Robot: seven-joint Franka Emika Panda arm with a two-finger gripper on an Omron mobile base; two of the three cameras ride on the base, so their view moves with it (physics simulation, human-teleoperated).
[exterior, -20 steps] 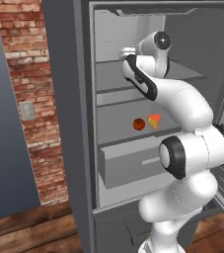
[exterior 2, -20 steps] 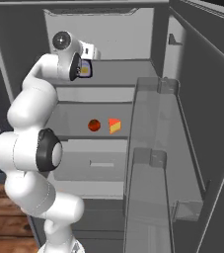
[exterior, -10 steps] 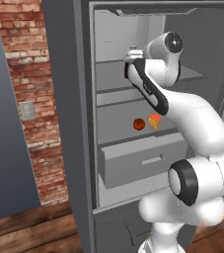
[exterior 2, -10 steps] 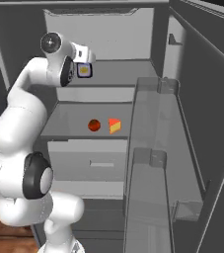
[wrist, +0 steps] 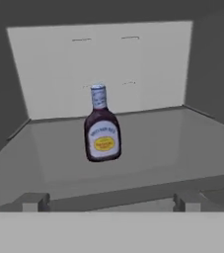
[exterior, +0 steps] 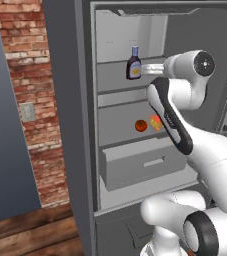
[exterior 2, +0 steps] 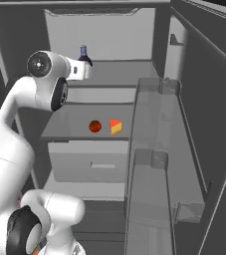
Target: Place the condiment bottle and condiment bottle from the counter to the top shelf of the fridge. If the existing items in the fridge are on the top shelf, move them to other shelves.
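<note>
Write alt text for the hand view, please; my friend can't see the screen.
A dark condiment bottle with a pale cap and a yellow-and-white label stands upright, alone, on the pale grey top shelf of the fridge. The open gripper sits short of the shelf's front edge, apart from the bottle, its two fingertips spread wide at the bottom.

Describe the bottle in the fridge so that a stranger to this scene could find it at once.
Look into the open fridge and find its top shelf. The bottle stands there upright and alone, dark brown with a pale cap and a yellow label. The red ball and the cheese wedge lie on a lower shelf.
</note>
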